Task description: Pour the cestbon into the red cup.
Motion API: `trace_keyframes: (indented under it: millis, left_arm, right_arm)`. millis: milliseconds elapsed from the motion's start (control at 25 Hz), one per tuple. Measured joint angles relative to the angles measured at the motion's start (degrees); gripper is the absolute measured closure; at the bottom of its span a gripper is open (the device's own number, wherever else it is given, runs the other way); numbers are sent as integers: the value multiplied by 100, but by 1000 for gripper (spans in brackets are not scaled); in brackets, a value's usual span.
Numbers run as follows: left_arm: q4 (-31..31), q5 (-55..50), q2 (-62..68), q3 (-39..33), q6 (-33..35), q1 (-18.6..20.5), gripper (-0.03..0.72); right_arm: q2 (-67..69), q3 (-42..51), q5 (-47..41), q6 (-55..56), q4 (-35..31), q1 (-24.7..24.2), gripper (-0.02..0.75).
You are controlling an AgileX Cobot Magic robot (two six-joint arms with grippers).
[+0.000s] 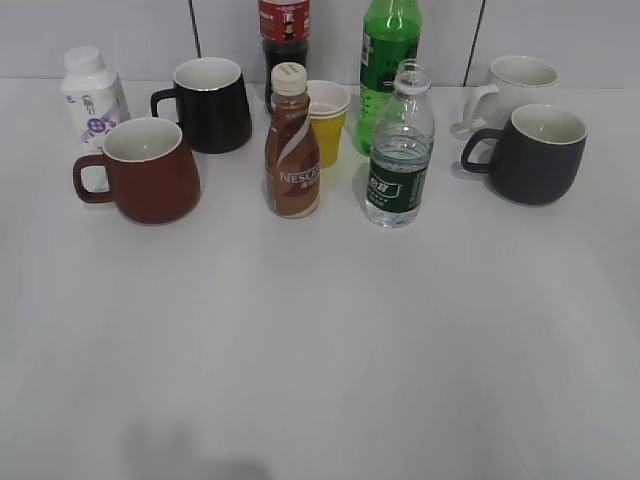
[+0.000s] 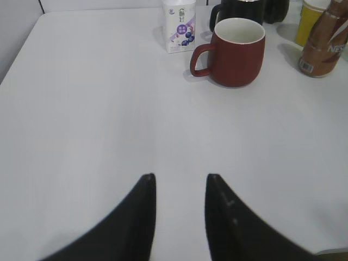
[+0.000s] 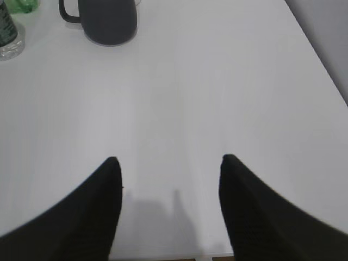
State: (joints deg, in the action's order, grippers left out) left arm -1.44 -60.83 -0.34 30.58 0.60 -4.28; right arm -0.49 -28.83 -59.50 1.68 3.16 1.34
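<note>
The cestbon (image 1: 400, 150), a small clear uncapped bottle with a dark green label, stands upright right of centre on the white table; its edge shows at the top left of the right wrist view (image 3: 7, 32). The red cup (image 1: 145, 170) stands at the left, handle to the left, and shows in the left wrist view (image 2: 235, 51). Neither gripper shows in the exterior view. My left gripper (image 2: 180, 176) is open and empty over bare table, well short of the red cup. My right gripper (image 3: 169, 159) is open and empty near the table's front edge.
A brown Nescafe bottle (image 1: 291, 150), small yellow cup (image 1: 327, 120), tall green bottle (image 1: 388, 60) and dark cola bottle (image 1: 284, 30) stand mid-back. A black mug (image 1: 210, 105) and white milk bottle (image 1: 92, 95) are back left. A dark grey mug (image 1: 535, 152) and white mug (image 1: 515, 85) are at right.
</note>
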Motion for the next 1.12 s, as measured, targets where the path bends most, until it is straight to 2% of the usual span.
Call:
trace_keyframes:
  millis: [1120]
  left_arm:
    - [0,0,0,0,0,0,451]
  right_arm:
    - [0,0,0,0,0,0,308]
